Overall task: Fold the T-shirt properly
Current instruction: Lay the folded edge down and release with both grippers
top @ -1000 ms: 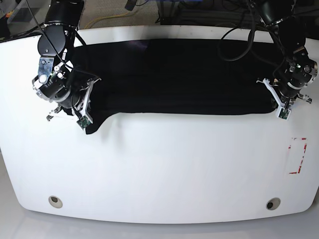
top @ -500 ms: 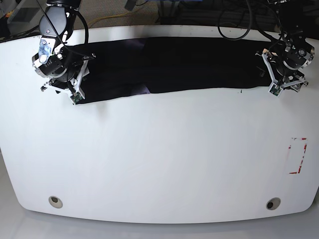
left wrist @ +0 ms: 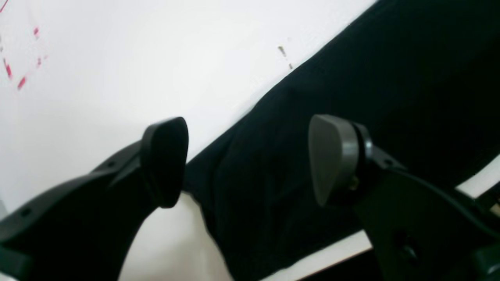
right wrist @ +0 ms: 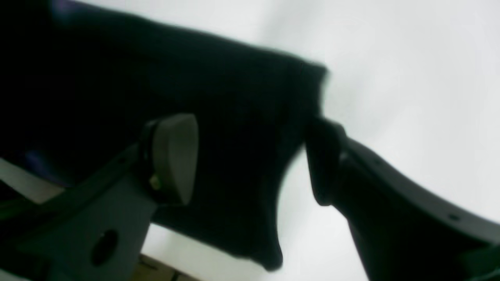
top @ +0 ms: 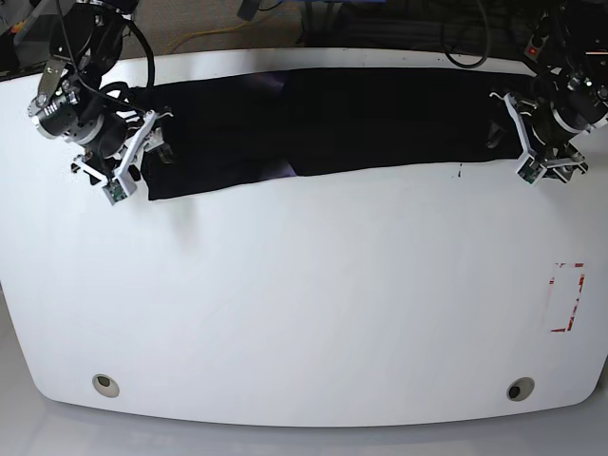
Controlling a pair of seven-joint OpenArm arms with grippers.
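The right wrist view is blurred, so the edge of the T-shirt (right wrist: 234,136) looks soft there. Both wrist views cut off the shirt at their borders. In the base view the small dark speck (top: 460,174) on the surface (top: 304,313) is too small to identify.

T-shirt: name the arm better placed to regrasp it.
Left, narrowly. The left pincer hangs open straddling the T-shirt end; the right pincer, also open, has one finger beyond the cloth's edge.
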